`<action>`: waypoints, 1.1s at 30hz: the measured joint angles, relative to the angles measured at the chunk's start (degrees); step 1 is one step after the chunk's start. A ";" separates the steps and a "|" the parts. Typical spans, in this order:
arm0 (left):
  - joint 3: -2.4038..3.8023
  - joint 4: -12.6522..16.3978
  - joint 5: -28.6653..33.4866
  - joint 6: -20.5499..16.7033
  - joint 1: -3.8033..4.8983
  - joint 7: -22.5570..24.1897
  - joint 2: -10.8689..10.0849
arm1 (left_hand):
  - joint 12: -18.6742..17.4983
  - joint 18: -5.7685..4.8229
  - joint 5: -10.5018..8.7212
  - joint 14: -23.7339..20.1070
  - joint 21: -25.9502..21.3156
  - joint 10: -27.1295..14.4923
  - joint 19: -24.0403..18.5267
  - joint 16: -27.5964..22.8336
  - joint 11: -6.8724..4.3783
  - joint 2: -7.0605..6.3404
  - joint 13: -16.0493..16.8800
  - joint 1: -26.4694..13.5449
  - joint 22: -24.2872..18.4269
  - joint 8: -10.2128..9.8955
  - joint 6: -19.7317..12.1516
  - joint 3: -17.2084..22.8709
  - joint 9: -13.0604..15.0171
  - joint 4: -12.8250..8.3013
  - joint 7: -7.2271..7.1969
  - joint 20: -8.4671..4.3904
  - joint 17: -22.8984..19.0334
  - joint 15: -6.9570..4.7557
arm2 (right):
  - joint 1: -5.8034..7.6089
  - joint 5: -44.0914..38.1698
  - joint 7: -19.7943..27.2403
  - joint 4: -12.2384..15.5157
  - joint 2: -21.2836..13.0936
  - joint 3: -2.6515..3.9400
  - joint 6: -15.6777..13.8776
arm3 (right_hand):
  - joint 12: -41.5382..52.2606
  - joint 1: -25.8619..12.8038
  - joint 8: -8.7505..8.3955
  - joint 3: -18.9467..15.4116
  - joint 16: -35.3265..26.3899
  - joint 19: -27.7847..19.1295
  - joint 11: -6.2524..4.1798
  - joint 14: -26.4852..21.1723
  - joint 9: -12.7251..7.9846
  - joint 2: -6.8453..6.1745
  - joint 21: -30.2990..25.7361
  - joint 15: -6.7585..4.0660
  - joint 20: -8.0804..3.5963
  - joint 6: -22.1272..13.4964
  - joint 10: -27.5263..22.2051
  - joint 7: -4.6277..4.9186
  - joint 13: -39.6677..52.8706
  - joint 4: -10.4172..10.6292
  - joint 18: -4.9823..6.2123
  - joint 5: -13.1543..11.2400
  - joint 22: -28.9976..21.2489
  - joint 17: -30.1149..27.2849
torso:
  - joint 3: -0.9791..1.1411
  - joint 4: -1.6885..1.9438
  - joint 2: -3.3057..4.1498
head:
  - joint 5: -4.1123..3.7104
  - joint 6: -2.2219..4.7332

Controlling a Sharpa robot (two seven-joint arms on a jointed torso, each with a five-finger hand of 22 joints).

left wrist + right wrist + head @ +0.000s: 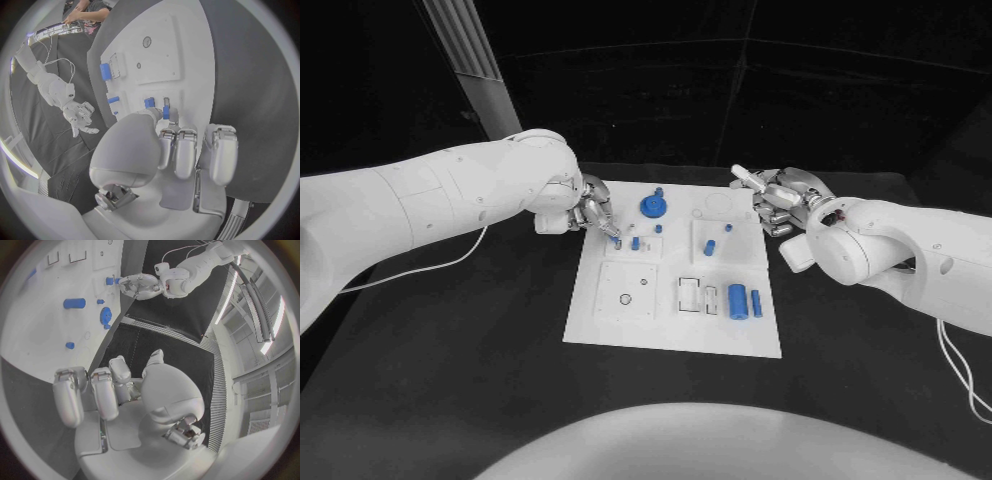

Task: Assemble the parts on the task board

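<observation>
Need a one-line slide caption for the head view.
Left hand works at the far-left corner of the white task board near a small blue part; right hand hovers beside the far-right corner.

task board (672, 330) mid-table | left hand (593, 212) over its far-left edge | right hand (783, 200) off its far-right corner

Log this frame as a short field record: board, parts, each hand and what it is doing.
surface: black table
task board: white plate at the table's middle
parts: blue gear near the far edge; two blue cylinders lying near the right edge; small blue pegs mid-board
left hand: over the board's far left corner, fingertips at a small blue peg; grip cannot be confirmed
right hand: beside the board's far right corner, holding nothing, fingers spread
</observation>
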 measured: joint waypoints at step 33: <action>0.05 -0.22 -0.32 0.70 -0.41 -0.49 0.52 | 0.00 0.00 -0.36 0.00 0.00 0.00 0.00 0.00 0.00 -0.03 0.00 -0.43 0.00 0.08 0.00 0.33 0.05 0.30 0.00 0.00 0.00 0.00 | 0.00 -0.02 -0.01 0.12 0.02 0.00 0.00 | 0.00 0.38 0.00 0.00 0.00 0.00 0.00 0.21 -0.09 0.38 0.00 0.21 0.00 -0.16 0.00 -0.16 -0.11 0.00 0.01 0.00 0.00 0.00 | -0.01 -0.04 0.00 | -0.17 -0.01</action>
